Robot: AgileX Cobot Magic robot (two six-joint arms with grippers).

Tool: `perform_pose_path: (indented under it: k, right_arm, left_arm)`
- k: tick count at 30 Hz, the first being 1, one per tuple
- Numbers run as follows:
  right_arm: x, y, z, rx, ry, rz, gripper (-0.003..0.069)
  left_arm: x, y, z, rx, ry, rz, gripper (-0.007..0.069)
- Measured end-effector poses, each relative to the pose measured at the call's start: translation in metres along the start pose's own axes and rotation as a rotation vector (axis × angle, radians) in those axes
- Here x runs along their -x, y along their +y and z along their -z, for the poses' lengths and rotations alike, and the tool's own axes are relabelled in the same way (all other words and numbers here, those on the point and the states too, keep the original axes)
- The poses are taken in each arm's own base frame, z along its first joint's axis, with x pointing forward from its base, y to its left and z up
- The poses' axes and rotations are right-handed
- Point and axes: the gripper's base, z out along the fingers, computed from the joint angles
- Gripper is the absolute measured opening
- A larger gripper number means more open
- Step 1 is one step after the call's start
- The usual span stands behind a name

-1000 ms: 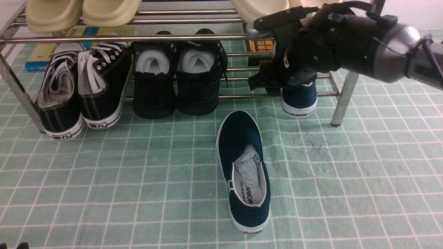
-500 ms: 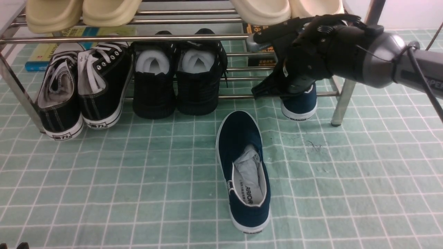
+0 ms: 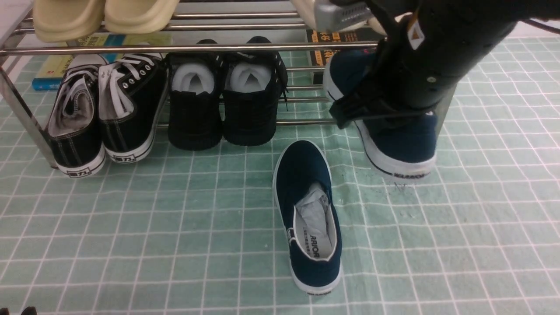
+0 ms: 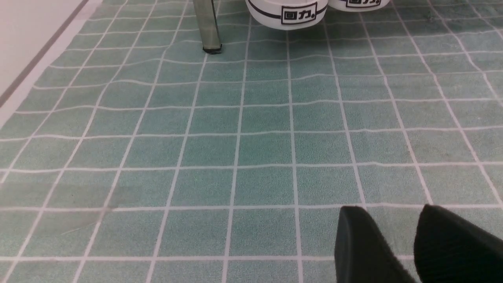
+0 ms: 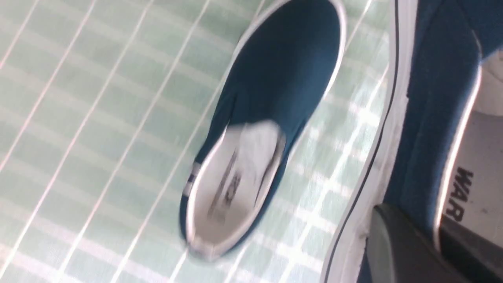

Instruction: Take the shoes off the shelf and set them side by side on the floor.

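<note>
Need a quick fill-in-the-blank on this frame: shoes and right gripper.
1. The right gripper is shut on a navy shoe whose heel print reads ____.
2. The other navy shoe lies on the ____.
3. The black lace-ups have ____ laces.
Missing words: WARRIOR; floor; white.

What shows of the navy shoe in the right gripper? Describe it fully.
The held navy shoe is a canvas slip-on with a white rubber sole, white-trimmed collar and WARRIOR on heel and insole. The right gripper clamps its side wall, holding it seemingly above the floor, heel toward the camera, toe toward the shelf.
</note>
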Motion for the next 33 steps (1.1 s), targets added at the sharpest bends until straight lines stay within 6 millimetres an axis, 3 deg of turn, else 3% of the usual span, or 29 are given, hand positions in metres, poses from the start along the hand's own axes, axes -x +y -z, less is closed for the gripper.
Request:
perform_pose_path:
  k: [4, 9, 13, 16, 20, 25, 33]
  right_arm:
    - [-0.006, -0.002, 0.013, -0.001, 0.013, -0.002, 0.0025]
    - [-0.018, -0.001, 0.005, 0.029, 0.062, -0.01, 0.0025]
    - [-0.034, 0.002, -0.011, 0.052, 0.151, -0.02, 0.0025]
    - [-0.053, 0.001, -0.035, 0.041, 0.244, -0.021, 0.0025]
    - [-0.068, 0.0, -0.059, 0.04, 0.25, -0.021, 0.0025]
    - [-0.07, 0.0, -0.07, 0.054, 0.196, -0.024, 0.0025]
    - [-0.059, -0.004, -0.072, 0.009, 0.069, 0.032, 0.0028]
  left_arm:
    - [0.0, 0.0, 0.0, 0.0, 0.0, 0.0, 0.0242]
    - [0.0, 0.0, 0.0, 0.0, 0.0, -0.001, 0.0242]
    - [0.0, 0.0, 0.0, 0.0, 0.0, -0.001, 0.0242]
    - [0.0, 0.0, 0.0, 0.0, 0.0, -0.001, 0.0242]
    - [0.0, 0.0, 0.0, 0.0, 0.0, -0.001, 0.0242]
    - [0.0, 0.0, 0.0, 0.0, 0.0, -0.001, 0.0242]
    - [0.0, 0.0, 0.0, 0.0, 0.0, -0.001, 0.0242]
